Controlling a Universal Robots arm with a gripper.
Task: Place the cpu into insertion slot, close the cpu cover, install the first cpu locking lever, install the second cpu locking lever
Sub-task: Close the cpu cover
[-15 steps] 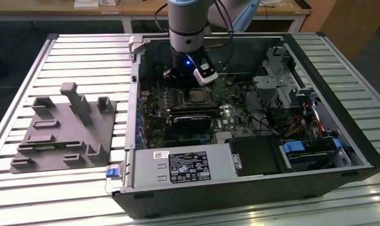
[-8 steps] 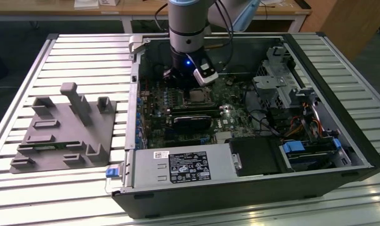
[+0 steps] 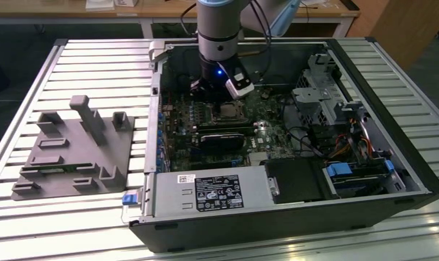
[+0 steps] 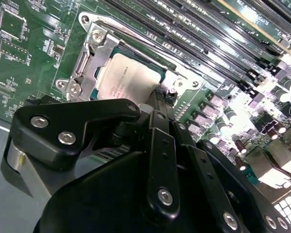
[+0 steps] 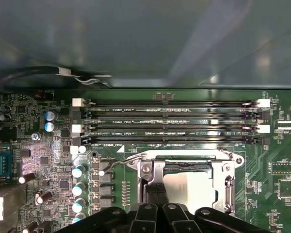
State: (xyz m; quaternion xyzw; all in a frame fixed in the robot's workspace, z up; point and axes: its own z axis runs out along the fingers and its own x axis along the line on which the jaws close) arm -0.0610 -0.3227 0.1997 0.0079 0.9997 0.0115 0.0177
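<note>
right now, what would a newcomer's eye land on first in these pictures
In the exterior view, the arm reaching down into the open computer case draws the eye first. In both wrist views, the silver-grey cpu gleams inside the shiny cpu cover, with the black gripper right at its edge.

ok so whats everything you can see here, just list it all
table: one, silver slats, under everything
holder block: one, grey, on the table at the exterior view's left
case: one, black, open on the table
power supply: one, grey with a black label, front of the case
drive cage: one, silver, exterior view's right inside the case
circuit board: one, green, case floor
card: one, black, long, on the board
memory slots: four, black, beside the cpu
cpu: one, silver-grey, on the board
cover: one, silvery frame, flat around the cpu
arm: one, grey, reaching into the case
pincer: one, black, shut, tip over the cover's edge
</note>
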